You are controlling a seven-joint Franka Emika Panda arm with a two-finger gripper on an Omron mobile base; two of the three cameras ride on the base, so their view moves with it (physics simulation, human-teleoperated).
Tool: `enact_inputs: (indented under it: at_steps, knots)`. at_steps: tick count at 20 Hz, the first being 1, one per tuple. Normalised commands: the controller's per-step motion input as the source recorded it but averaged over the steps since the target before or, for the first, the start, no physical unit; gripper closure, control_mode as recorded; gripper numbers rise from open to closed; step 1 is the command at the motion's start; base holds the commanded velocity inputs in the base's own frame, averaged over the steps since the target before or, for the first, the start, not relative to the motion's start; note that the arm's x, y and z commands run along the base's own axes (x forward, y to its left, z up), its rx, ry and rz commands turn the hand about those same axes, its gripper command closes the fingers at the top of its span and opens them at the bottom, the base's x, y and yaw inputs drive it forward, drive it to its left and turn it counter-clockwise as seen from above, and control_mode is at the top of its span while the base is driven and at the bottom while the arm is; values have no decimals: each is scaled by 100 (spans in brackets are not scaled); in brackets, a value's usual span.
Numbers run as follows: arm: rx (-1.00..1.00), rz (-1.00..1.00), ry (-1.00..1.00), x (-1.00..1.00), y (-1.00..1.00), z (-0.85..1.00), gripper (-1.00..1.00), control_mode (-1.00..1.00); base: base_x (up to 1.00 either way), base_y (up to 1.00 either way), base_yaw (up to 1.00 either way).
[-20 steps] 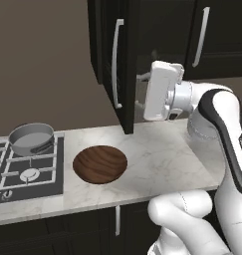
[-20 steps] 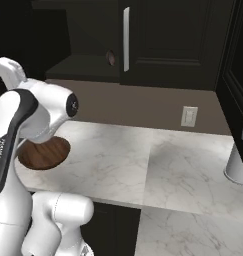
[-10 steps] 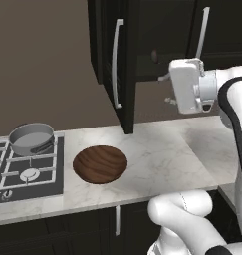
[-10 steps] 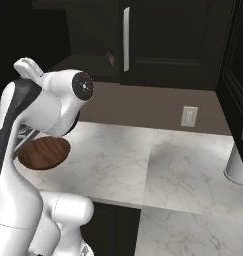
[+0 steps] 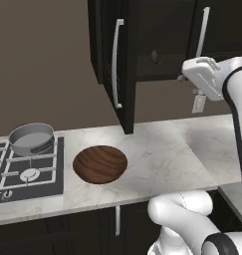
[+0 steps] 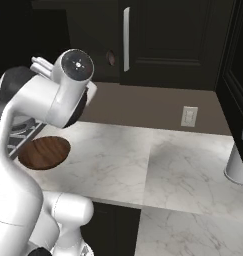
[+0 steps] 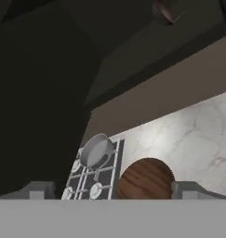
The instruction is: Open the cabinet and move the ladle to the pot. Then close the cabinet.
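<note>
One cabinet (image 5: 142,45), its left door swung out edge-on and its right door closed, hangs over the counter (image 5: 162,149). One ladle (image 5: 155,56) rests on the shelf inside, at ten o'clock from the gripper (image 5: 192,67) in the left base view; its long axis cannot be made out. The jaws stand wide apart, holding nothing. One wooden dish (image 5: 100,163) sits beside the hob, and one pot (image 5: 32,138) on its burner.

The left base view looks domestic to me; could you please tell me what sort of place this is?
A kitchen, rendered: a black gas hob carrying a shallow grey metal pot, a pale marble counter, and a black-brown wall cabinet with one door open.
</note>
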Motion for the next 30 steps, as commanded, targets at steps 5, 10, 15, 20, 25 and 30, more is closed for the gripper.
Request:
enact_inputs:
  at_steps: [5,10,15,20,25,30]
  knots:
    - [-31,-9,-18,3,-65,0,-100,-100,0,0,0]
    - [-25,-7,-14,0,-51,0,-100,-100,0,0,0]
    - [-15,-5,-7,0,-31,5,-100,-100,0,0,0]
    - [0,-2,-1,0,-9,32,-100,-100,0,0,0]
    - [-3,-1,-7,13,-7,13,-100,-100,0,0,0]
    - [-12,-3,-11,28,-15,0,-100,-100,0,0,0]
